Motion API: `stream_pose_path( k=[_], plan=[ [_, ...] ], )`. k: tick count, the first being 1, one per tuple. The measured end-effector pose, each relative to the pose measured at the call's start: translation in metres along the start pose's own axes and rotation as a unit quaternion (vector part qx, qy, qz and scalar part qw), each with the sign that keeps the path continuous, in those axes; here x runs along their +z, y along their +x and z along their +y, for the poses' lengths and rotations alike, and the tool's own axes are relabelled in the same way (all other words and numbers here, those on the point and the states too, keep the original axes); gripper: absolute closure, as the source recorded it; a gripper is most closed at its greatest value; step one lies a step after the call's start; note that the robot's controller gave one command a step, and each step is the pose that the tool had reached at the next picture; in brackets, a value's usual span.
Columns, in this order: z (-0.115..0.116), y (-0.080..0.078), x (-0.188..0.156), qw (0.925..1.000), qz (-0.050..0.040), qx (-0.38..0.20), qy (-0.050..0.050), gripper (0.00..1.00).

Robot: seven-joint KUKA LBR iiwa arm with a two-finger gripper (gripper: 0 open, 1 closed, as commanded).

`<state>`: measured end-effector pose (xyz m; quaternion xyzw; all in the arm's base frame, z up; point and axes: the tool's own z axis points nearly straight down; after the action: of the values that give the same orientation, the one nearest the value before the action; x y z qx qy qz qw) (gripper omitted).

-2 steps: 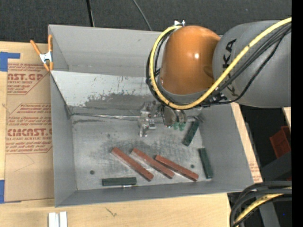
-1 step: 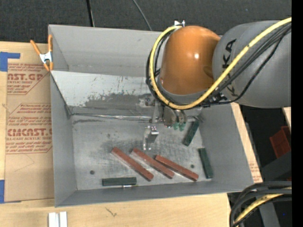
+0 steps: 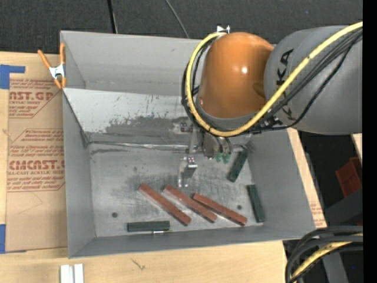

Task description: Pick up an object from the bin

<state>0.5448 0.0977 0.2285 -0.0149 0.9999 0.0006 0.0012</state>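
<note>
The gripper (image 3: 187,174), whose opening I cannot tell, hangs near the middle reddish-brown bar (image 3: 189,204) at the front centre of the bin (image 3: 75,181); it should probably descend straight and close across the narrow side.

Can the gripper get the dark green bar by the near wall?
Probably yes: the dark green bar lies flat and alone, nothing on it; the bin wall beside it may crowd the gripper.

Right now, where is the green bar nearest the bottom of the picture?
The dark green bar lies flat at the camera view's lower left, along the bin's near wall, just below the leftmost reddish-brown stick.
</note>
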Motion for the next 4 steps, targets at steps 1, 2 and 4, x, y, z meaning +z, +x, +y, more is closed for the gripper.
stream_pose_path(
  k=[1,2,4],
  plan=[
    [0.008,0.005,0.051,0.9992,-0.0017,-0.041,0.0,0.0],
    [0.009,0.049,0.098,0.999,0.0008,-0.045,0.0,0.0],
    [-0.016,0.008,0.156,0.9998,0.0064,-0.018,-0.001,1.0]
  ],
)
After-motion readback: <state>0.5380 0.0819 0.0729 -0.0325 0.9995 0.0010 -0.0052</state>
